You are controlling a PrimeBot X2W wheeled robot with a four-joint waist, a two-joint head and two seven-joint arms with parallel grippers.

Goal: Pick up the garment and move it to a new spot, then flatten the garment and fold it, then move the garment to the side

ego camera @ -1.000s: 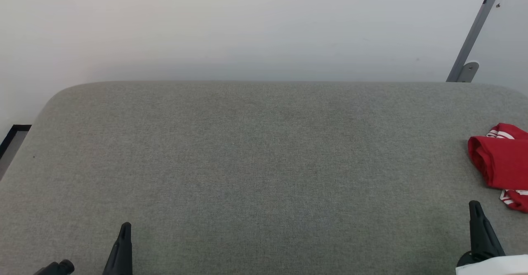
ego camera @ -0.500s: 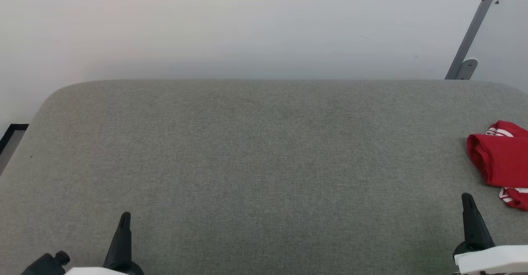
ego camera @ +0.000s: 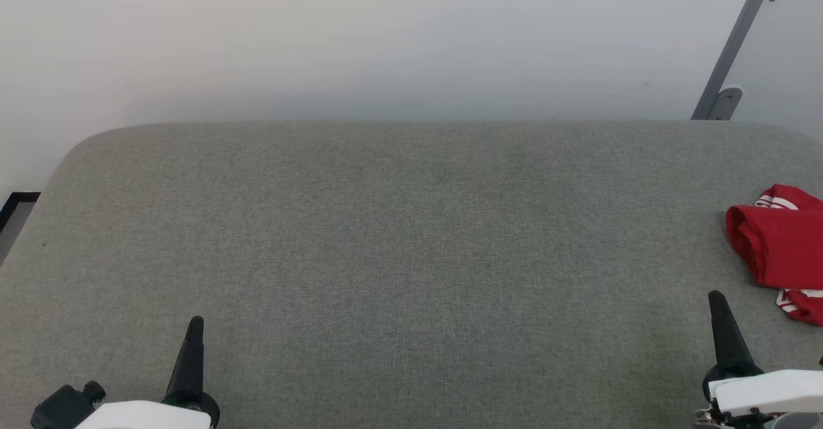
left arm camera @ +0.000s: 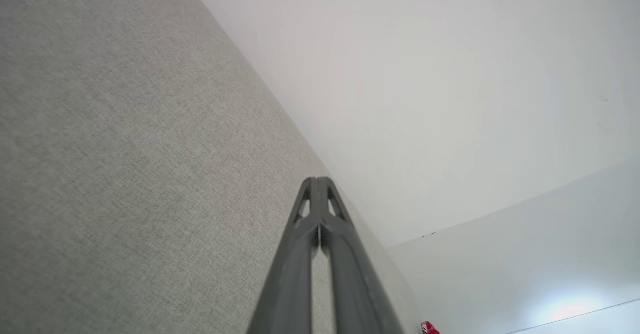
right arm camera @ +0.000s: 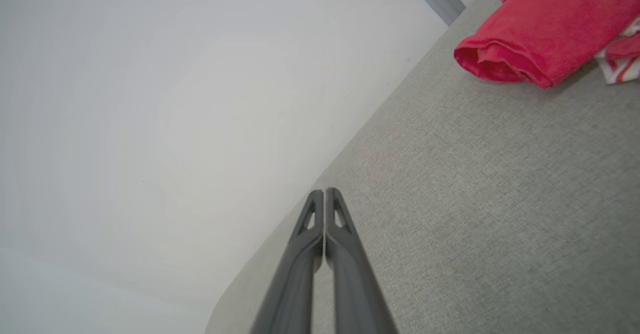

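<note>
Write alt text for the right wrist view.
A red garment lies bundled at upper right on a grey fabric surface. The right claw, shut and empty, stands at bottom centre, clear of the garment.

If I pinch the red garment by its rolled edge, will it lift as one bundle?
Likely floppy: the garment lies in soft rolled folds, so it would probably unroll. Pushed, it may bunch on the textured grey surface.
</note>
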